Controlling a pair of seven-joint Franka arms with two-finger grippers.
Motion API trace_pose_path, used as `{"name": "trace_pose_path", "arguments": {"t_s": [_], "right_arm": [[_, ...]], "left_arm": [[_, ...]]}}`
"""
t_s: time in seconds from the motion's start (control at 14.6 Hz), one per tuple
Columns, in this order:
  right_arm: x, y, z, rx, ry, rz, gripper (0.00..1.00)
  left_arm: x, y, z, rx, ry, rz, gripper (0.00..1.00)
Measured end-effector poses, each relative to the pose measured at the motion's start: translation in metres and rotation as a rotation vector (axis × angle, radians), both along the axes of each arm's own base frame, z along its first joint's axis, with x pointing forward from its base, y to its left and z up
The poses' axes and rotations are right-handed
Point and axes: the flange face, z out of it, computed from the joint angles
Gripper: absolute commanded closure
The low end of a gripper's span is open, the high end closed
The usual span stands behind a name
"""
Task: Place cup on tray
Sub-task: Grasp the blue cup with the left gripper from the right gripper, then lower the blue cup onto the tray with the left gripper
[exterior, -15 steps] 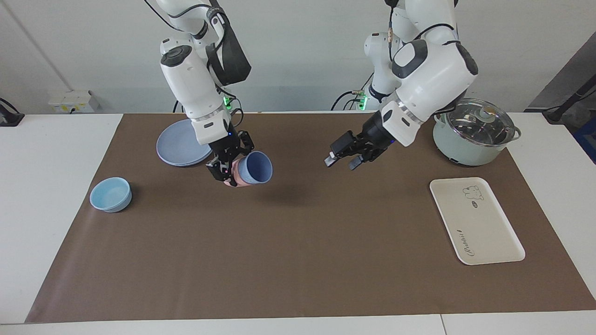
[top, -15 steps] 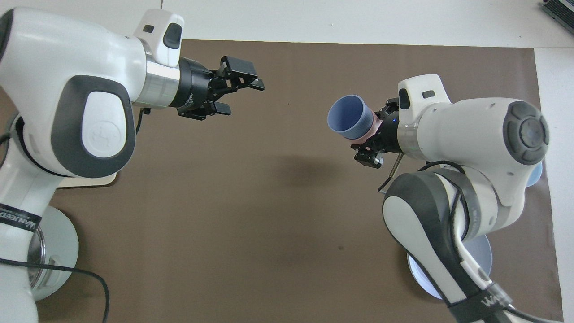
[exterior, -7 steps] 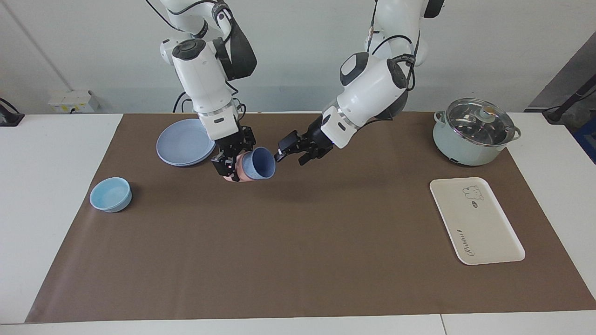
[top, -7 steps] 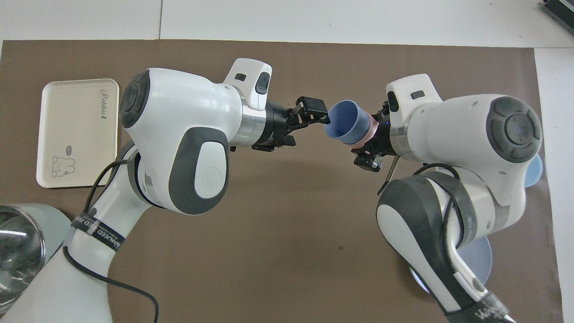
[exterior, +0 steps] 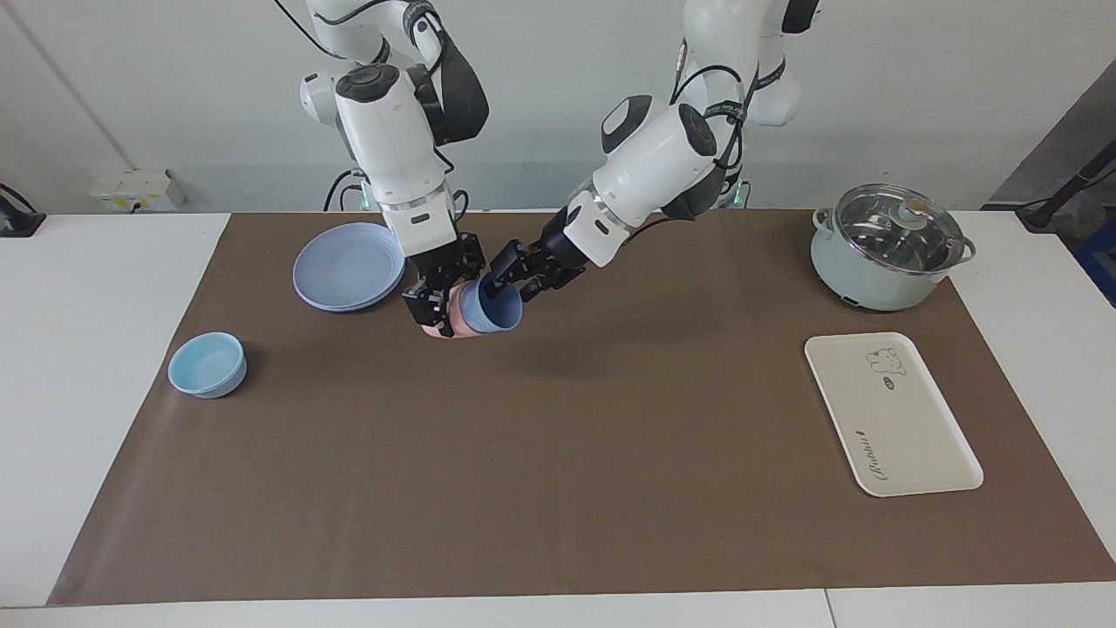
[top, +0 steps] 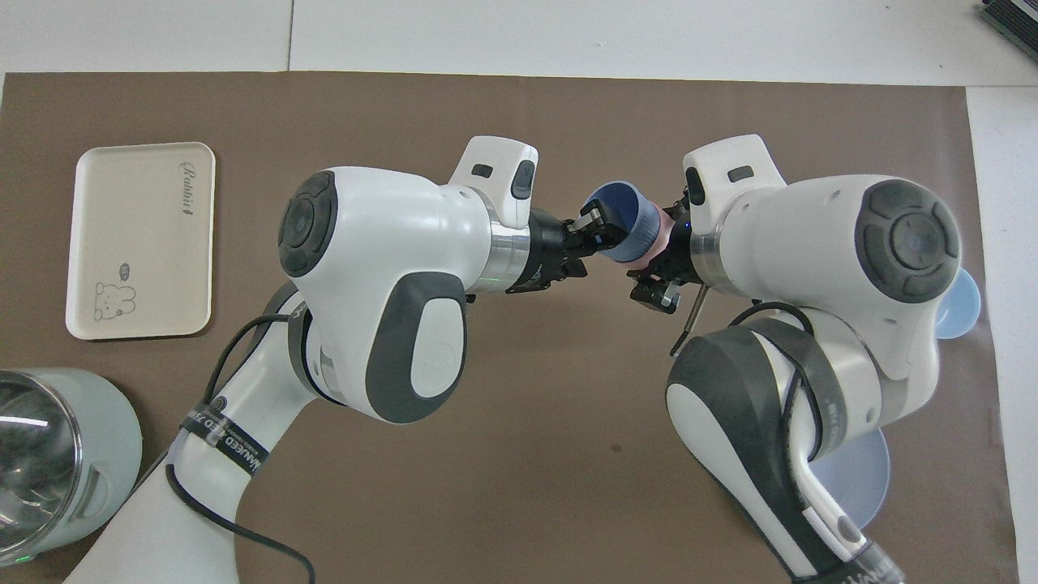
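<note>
Two claws (exterior: 501,283) (exterior: 433,307) hiding nested cup (exterior: 493,309), pink tumbler (exterior: 443,319)

Robot lab: two arms (exterior: 392,131), brown mat (exterior: 558,453), bare wall

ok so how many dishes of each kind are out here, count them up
tumblers: 2, the periwinkle cup and the pink tumbler it sits in
light-blue bowl: 1
blue plate: 1
cream tray: 1
lidded pot: 1
total: 6
</note>
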Motion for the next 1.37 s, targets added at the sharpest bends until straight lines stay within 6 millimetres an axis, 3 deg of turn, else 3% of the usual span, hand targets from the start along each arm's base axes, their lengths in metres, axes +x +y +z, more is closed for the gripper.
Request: {"name": "trace_pose_path", "arguments": {"t_s": [0.14,0.21,0.55,0.68,0.82,0.96,1.16,1.37], "right_arm": [[-0.002,0.003,0.0,-0.002,0.003,0.006,1.0],[-0.001,0.003,0.0,-0.004,0.002,0.005,1.0],[-0.002,0.004,0.0,-0.006,0.006,0.006,1.0],[-0.002,0.004,0.0,-0.005,0.004,0.005,1.0],[-0.001,0.004,0.0,-0.005,0.004,0.004,1.0],[-0.001,0.003,0.0,-0.005,0.004,0.001,1.0],[0.003,-0.005,0.001,-0.003,-0.002,-0.013,1.0],[0.016,-0.035,0.004,0.011,-0.032,-0.066,1.0]], "left_arm": [[0.001,0.001,0.0,0.0,0.0,0.004,0.95],[0.002,0.002,-0.001,0.002,0.002,0.006,1.0],[0.01,0.012,0.003,-0.001,0.016,0.023,1.0],[0.023,0.031,0.017,-0.003,0.039,0.02,1.0],[0.044,0.064,0.034,-0.006,0.054,0.04,1.0],[0.07,0.112,0.039,0.034,0.046,0.087,1.0],[0.101,0.189,0.036,0.179,0.0,0.15,1.0],[0.12,0.258,0.025,0.324,-0.069,0.127,1.0]]}}
